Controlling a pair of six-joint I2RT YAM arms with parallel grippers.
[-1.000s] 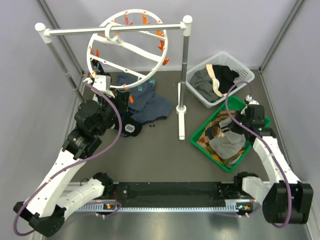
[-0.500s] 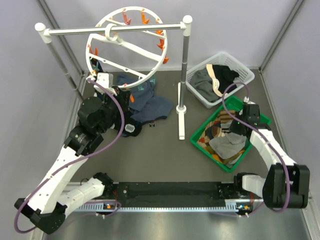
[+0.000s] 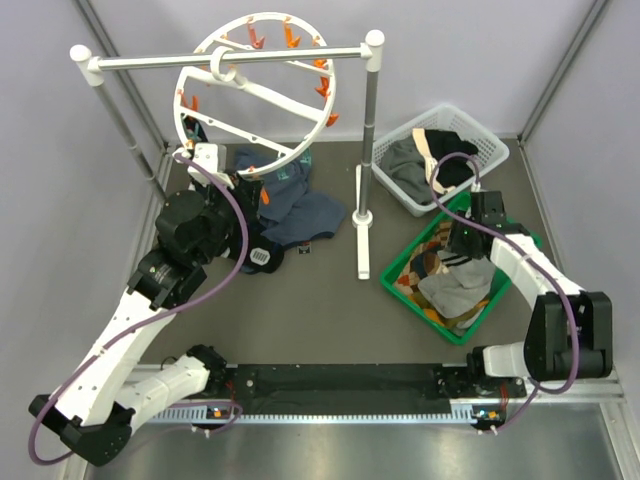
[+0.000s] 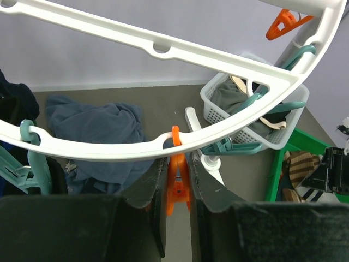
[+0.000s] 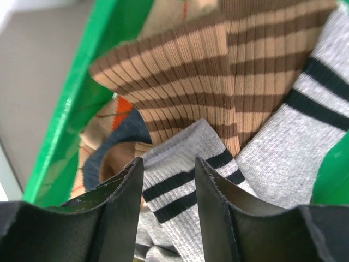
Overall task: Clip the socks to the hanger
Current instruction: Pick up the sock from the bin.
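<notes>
Left end effector (image 4: 177, 166) clamps an orange clip (image 4: 176, 191), unclear from above.

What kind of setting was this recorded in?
Most likely a robotics lab test cell staged as a laundry corner: plain grey panel walls enclose the table, a white straight-bar rack carries a round white plastic clip hanger, and a green plastic tray holds socks.

We see left arm reaching forward, left gripper (image 4: 175, 162) pinching an orange clip (image 4: 175, 188); right arm folded, right gripper (image 5: 168, 162) pointing down, jaws parted.
</notes>
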